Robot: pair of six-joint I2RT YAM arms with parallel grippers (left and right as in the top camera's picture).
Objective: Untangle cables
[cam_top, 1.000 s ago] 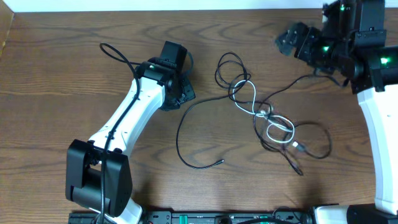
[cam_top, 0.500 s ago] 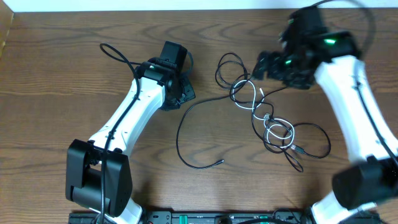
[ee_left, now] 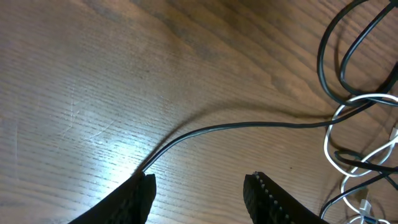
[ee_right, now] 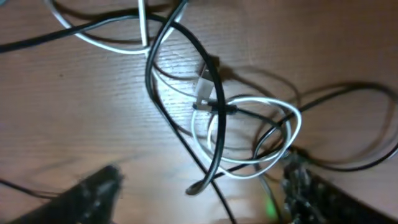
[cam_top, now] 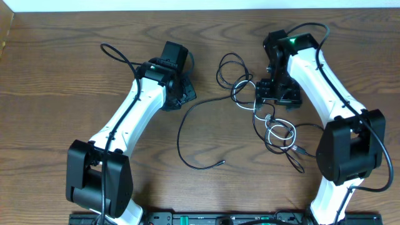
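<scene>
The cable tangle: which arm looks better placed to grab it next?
Right, probably. The right gripper hangs directly over the tangle, jaws apart above its loops. The left gripper sits off to the side, by one black cable leading away.

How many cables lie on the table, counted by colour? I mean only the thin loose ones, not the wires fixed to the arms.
Black cables: 2
White cable: 1
Total: 3
The black ones cross each other many times, so 2 is my best reading.
</scene>
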